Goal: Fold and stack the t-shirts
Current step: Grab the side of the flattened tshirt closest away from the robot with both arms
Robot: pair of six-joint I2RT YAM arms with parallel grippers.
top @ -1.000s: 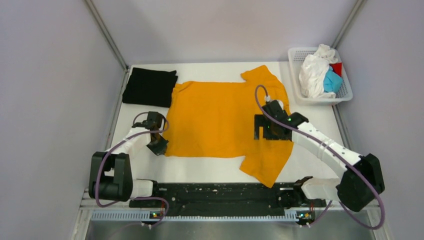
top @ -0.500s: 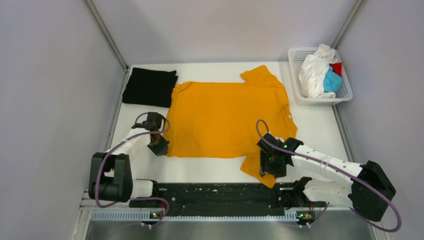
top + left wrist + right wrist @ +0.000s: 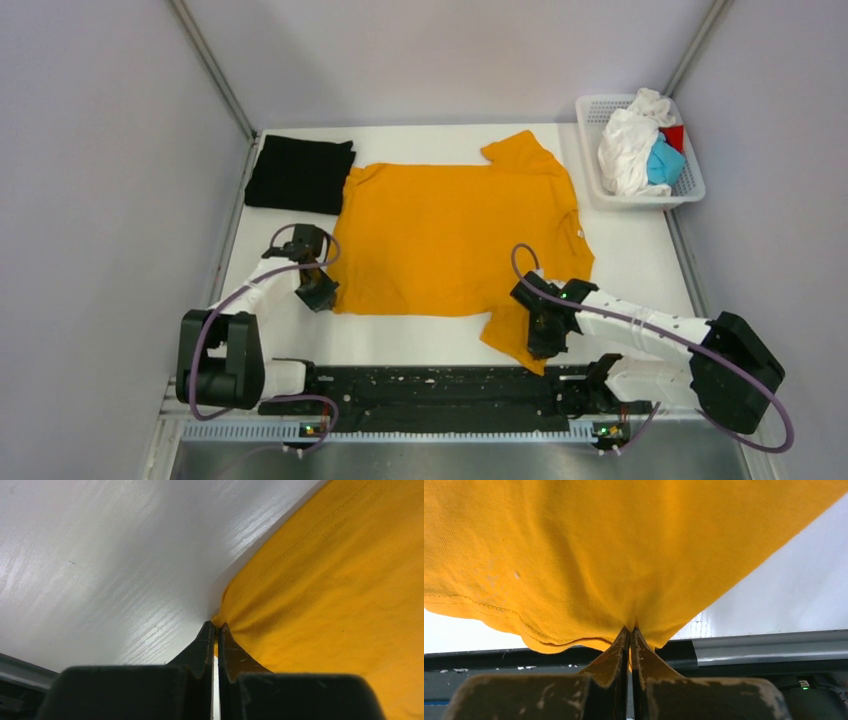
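Note:
An orange-yellow t-shirt (image 3: 450,235) lies spread flat on the white table, collar to the right. My left gripper (image 3: 322,295) is shut on its near-left hem corner (image 3: 225,617). My right gripper (image 3: 545,340) is shut on the near sleeve (image 3: 624,580) of the same shirt, close to the table's front edge. A folded black t-shirt (image 3: 298,173) lies at the far left. White (image 3: 625,150), light blue (image 3: 662,162) and red (image 3: 674,136) t-shirts are bunched in the basket.
A white mesh basket (image 3: 592,110) stands at the far right corner. A black rail (image 3: 430,390) runs along the near edge between the arm bases. Grey walls close in on both sides.
My right gripper moved from the middle of the shirt near the collar down to the near sleeve and shut on it. The left gripper kept its hold on the hem.

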